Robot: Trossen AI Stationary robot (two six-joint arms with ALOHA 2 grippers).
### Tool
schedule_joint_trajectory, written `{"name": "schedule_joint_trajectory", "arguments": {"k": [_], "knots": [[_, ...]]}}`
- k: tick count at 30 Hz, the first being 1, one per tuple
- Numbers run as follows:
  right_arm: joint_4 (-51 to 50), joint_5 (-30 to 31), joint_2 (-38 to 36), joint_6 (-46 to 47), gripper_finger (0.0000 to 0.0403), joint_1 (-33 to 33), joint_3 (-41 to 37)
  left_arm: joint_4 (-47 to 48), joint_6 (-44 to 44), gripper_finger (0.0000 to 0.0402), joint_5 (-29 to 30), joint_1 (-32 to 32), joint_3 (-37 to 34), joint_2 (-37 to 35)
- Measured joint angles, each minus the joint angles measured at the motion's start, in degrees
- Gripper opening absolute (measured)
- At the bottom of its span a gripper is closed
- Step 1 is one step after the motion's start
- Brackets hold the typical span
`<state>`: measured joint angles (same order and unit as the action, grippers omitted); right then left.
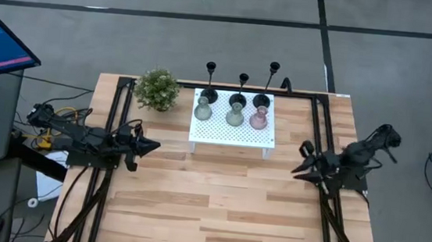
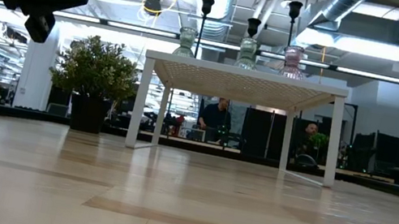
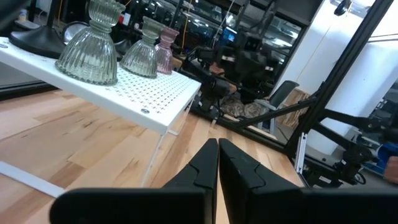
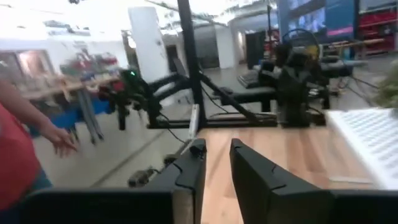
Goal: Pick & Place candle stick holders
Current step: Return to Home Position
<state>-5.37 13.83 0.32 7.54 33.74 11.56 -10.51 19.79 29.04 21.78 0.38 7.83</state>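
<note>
The three black candle stick holders point(image 1: 238, 99) stand in a row along the back of the white perforated shelf point(image 1: 230, 135). Just in front of each stands a glass one: two pale green holders point(image 1: 203, 109), and the pink holder point(image 1: 258, 118) at the right end. A potted plant point(image 1: 157, 89) sits left of the shelf on the wooden table point(image 1: 216, 203). The left gripper point(image 1: 153, 144) hangs over the table's left side, clenched and empty; the right gripper point(image 1: 300, 166), over the right side, has its fingers slightly parted, grasping nothing

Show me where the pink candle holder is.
High view: the pink candle holder stands on the white shelf, right end, beside a pale green holder, a black holder behind it.
</note>
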Motion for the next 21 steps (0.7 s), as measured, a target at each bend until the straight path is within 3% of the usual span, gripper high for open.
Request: {"name": "schedule_joint_trajectory", "arguments": {"k": [7, 15, 21], "knots": [[16.32, -0.47, -0.05, 4.53, 0.0043, -0.45, -11.08, -0.09, 0.00, 0.0012, 0.00, 0.00, 0.00, 0.59], [11.35, 0.02, -0.04, 3.28, 0.0003, -0.53, -11.04, -0.27, 0.00, 0.0012, 0.00, 0.00, 0.00, 0.55], [8.51, 2.66, 0.36, 14.00, 0.0016, -0.49, -11.04, -0.34, 0.00, 0.0012, 0.01, 0.00, 0.00, 0.55]]}}
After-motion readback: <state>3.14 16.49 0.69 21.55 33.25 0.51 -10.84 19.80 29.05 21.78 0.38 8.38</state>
